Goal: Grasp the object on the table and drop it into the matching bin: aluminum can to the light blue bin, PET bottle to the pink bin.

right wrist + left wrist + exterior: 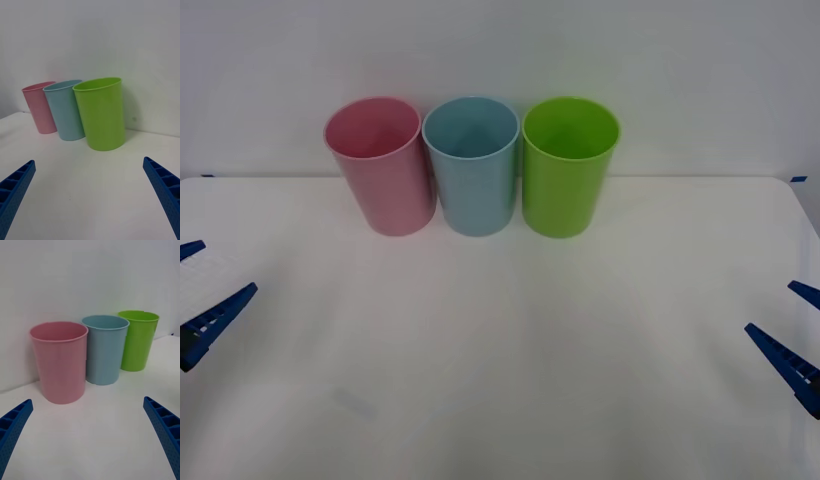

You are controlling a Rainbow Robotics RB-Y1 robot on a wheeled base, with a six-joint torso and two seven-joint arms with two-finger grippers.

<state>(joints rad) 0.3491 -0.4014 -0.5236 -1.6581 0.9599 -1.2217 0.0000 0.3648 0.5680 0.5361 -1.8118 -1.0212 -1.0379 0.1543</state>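
Three bins are standing at the worktop [500, 330] back: pink bin [380, 165], light blue bin [472, 165], green bin [568, 165]. You're seeing no can lying out; possibly dropped already. Left claw [202, 290] and right claw [795, 330] are idling spread, empty.

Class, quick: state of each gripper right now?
Left gripper: open, holding nothing, at the table's left edge.
Right gripper: open, holding nothing, at the right edge.

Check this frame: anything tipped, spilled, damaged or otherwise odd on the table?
Nothing stands out. The pink bin, light blue bin and lime green bin stand upright in a row at the table's far edge. Left gripper and right gripper are open at the sides.
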